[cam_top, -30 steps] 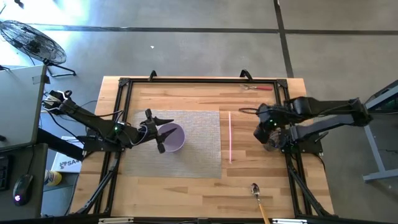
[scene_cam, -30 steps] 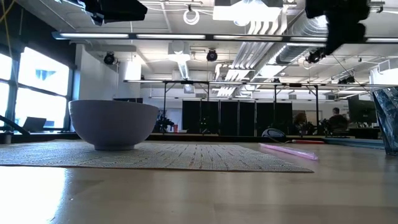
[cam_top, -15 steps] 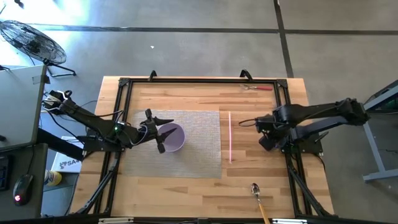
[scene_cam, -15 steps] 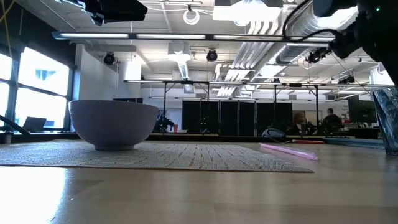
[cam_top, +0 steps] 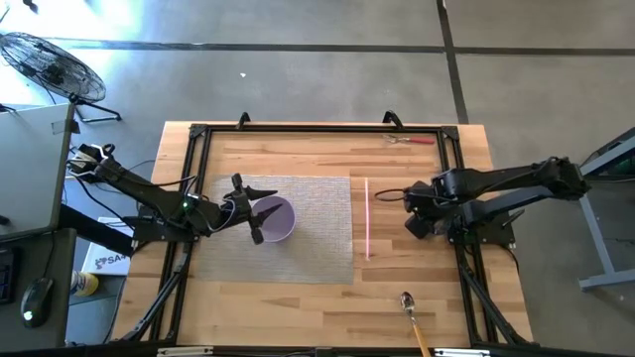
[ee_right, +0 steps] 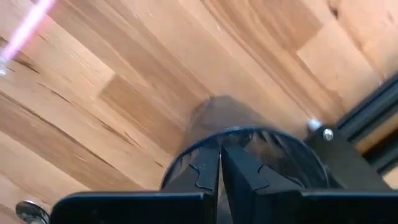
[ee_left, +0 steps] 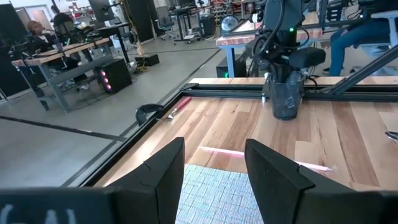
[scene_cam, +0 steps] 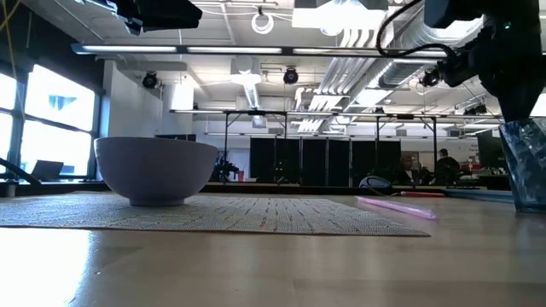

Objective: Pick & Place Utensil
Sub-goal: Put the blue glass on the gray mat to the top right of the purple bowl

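From above, the right gripper (cam_top: 421, 220) hangs over a clear ribbed plastic cup (cam_top: 435, 226) at the wooden table's (cam_top: 298, 297) right rail. A thin pink straw (cam_top: 368, 218) lies just left of it, beside the grey woven mat (cam_top: 317, 228); a gold-handled spoon (cam_top: 410, 307) lies near the front edge. The left gripper (cam_top: 250, 208) waits by the lilac bowl (cam_top: 278, 219).

At table height, the cup (scene_cam: 525, 166) stands upright, apart from the straw (scene_cam: 397, 207).

Left wrist view: jaws parted, holding nothing.

Right wrist view: jaws closed, empty, directly above the cup's mouth (ee_right: 249, 155). To pick a utensil, I judge they should open and clear the cup first; rim and rail crowd the approach.
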